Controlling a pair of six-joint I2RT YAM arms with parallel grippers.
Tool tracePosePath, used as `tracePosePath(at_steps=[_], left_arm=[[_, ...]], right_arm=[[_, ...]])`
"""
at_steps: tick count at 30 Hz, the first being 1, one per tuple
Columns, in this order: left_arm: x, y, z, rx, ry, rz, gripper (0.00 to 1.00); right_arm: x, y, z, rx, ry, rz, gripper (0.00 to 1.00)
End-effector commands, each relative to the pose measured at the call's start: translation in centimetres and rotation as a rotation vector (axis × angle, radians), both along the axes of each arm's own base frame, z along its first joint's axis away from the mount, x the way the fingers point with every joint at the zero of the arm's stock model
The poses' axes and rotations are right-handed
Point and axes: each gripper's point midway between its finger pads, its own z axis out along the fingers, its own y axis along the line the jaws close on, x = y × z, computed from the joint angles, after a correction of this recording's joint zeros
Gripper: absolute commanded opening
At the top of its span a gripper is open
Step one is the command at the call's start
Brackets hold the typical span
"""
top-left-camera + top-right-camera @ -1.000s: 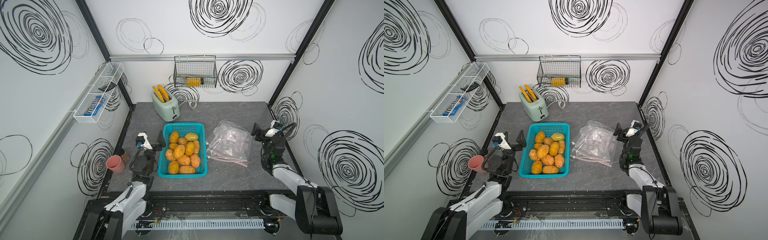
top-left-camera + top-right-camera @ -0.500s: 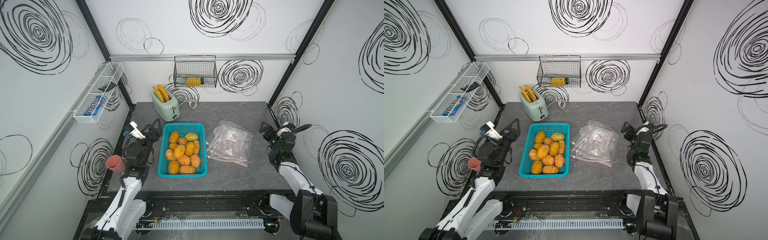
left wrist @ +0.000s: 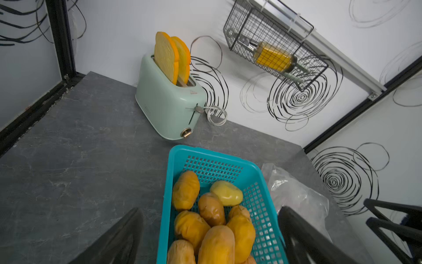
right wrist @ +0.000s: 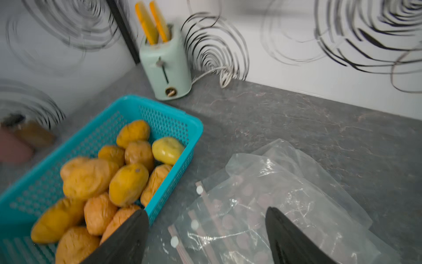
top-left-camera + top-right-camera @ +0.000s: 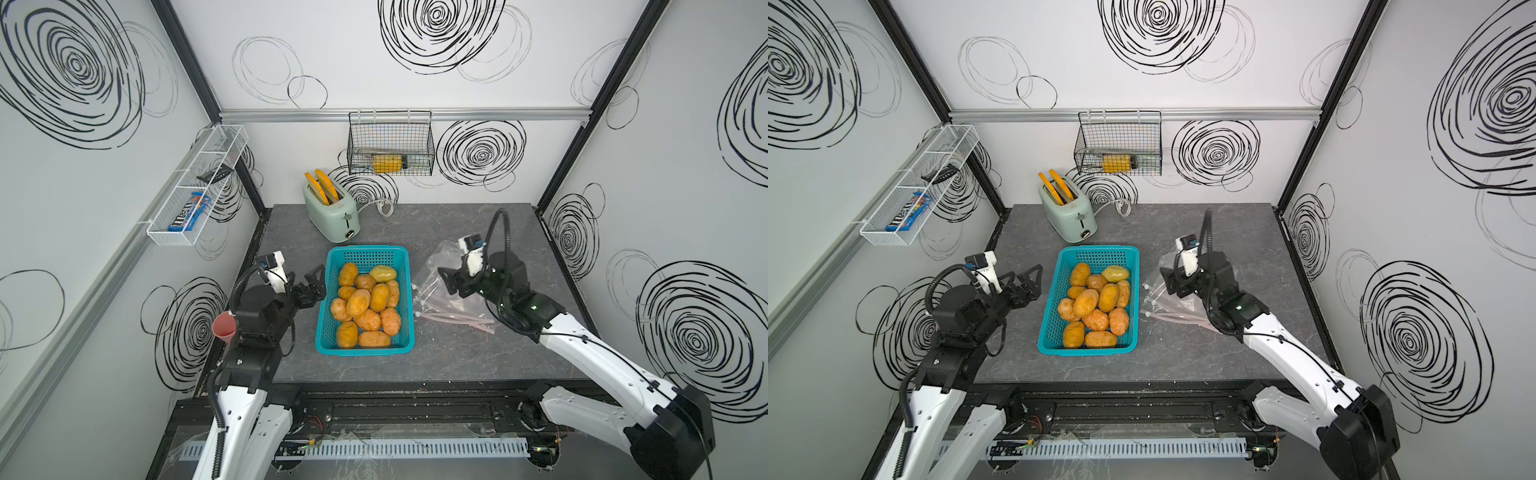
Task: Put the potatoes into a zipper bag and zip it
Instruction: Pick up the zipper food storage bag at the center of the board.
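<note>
Presently, bag approach: right gripper over the bag, left gripper left of the potatoes. Both are wide open and apparently empty. Next: pinch the zipper edge.

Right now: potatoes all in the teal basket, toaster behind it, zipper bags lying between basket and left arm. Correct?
No. The zipper bags lie on the other side of the teal basket, by the right arm; both top views show it. The potatoes are all in the basket, toaster behind it.
</note>
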Motion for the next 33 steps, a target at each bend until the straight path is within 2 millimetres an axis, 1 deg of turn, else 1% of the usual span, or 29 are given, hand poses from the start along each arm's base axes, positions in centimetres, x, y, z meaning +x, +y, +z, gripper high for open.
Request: tracePosePath(at_steps=[1,2,4,6,10,13,16,21,27,30,33], left_arm=[[-0.7,0.1,0.1,0.056,-0.015,-0.008,0.96],[-0.8,-0.1,0.0,0.059,-0.009,-0.013,0.96],[-1.0,-0.2,0.1,0.071,-0.014,-0.014,0.96],[-1.1,-0.1,0.3,0.073,-0.023,-0.008,0.96],[-1.2,0.2,0.5,0.072,-0.031,0.004,0.96],[-1.2,0.2,0.4,0.069,-0.031,0.002,0.96],[-1.2,0.4,0.3,0.069,-0.027,0.014,0.96],[-1.1,0.2,0.2,0.067,-0.026,0.005,0.96],[-1.2,0.1,0.2,0.065,-0.026,-0.002,0.96],[-1.1,0.0,0.2,0.065,-0.025,-0.004,0.96],[-1.1,0.0,0.2,0.064,-0.024,-0.006,0.96]], right_arm=[[-2.6,-0.6,-5.5,-0.441,-0.002,0.104,0.83],[-3.3,-0.4,-6.9,-0.517,0.01,0.144,0.83],[-3.4,-1.3,-9.1,-0.632,0.033,0.12,0.8],[-3.3,-2.1,-10.9,-0.727,0.061,0.113,0.76],[-3.5,-2.5,-12.8,-0.844,0.128,0.097,0.7],[-4.0,-3.0,-15.0,-0.955,0.163,0.126,0.7],[-4.2,-3.6,-16.5,-1.023,0.185,0.128,0.7],[-3.7,-3.4,-16.7,-1.03,0.16,0.113,0.69],[-2.8,-3.2,-16.1,-1.034,0.124,0.076,0.65],[-2.3,-3.1,-16.1,-1.037,0.11,0.065,0.62],[-1.6,-3.1,-15.9,-1.034,0.096,0.037,0.56]])
